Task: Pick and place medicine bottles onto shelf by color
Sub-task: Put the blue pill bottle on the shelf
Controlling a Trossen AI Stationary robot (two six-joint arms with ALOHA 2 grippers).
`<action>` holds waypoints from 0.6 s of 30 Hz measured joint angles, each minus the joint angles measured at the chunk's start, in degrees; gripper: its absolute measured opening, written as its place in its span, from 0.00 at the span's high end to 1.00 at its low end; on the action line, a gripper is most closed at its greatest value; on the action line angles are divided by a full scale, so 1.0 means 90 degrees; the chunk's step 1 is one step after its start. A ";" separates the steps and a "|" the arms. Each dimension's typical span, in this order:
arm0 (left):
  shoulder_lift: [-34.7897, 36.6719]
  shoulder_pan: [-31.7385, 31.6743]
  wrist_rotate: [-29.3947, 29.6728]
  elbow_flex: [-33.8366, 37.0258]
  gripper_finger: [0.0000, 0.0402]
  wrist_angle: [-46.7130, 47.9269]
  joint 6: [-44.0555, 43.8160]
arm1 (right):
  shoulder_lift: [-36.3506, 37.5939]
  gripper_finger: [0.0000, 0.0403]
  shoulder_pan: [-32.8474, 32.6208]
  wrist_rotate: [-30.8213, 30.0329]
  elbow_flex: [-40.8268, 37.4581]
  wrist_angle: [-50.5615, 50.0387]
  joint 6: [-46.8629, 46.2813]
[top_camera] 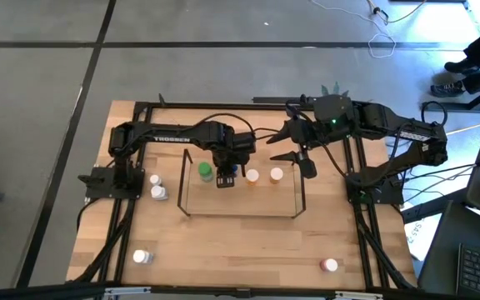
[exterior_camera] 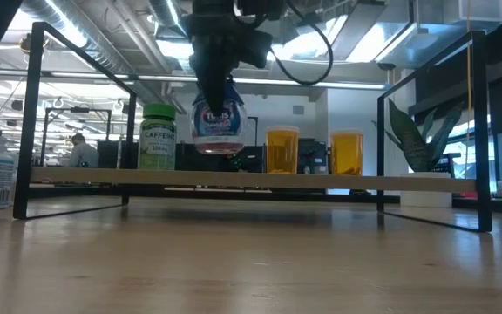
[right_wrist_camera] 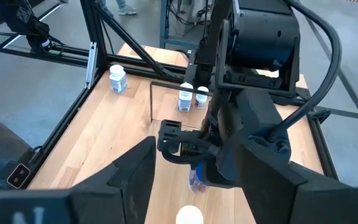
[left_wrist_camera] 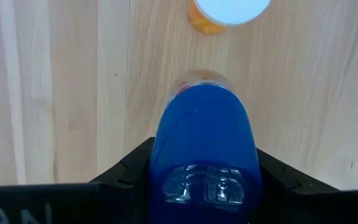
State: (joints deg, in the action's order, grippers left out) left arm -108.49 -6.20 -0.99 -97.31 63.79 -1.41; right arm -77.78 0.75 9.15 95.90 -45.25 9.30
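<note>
I hold the blue-capped clear medicine bottle (exterior_camera: 218, 122) pinched in my left end effector (top_camera: 226, 175) just above the thin dark wire shelf (top_camera: 298, 200), between the green-capped bottle (exterior_camera: 158, 137) and two amber ones (exterior_camera: 282, 149), grouping colours, while my right end effector (top_camera: 294, 154) waits spread near the shelf's right end.

Lab: exposed ceiling ducts (exterior_camera: 85, 39), concrete floor (top_camera: 40, 75).

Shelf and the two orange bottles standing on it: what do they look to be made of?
The shelf looks like a light wood board, pale with visible grain, held in a thin black frame, probably painted metal wire, judging by its slim straight rods. The two orange bottles seem translucent amber plastic, since light glows through them in the low view; their caps look white and matte from above.
</note>
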 joint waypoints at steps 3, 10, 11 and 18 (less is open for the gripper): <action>0.0001 0.0000 0.0000 0.0084 0.59 -0.0102 0.0002 | 0.0000 0.47 0.0000 0.0000 0.0000 0.0000 0.0000; 0.0002 0.0000 0.0002 0.0387 0.59 -0.0277 0.0041 | 0.0000 0.47 0.0000 0.0002 0.0000 -0.0002 0.0000; 0.0002 0.0000 0.0001 0.0416 0.59 -0.0310 0.0047 | 0.0000 0.47 0.0001 0.0002 0.0000 -0.0002 0.0000; 0.0002 0.0000 0.0007 0.0560 0.59 -0.0546 0.0050 | -0.0002 0.47 0.0003 -0.0005 0.0000 -0.0019 0.0029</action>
State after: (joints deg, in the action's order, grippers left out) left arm -108.47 -6.20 -0.94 -92.27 58.88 -0.96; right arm -77.80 0.78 9.10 95.90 -45.43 9.56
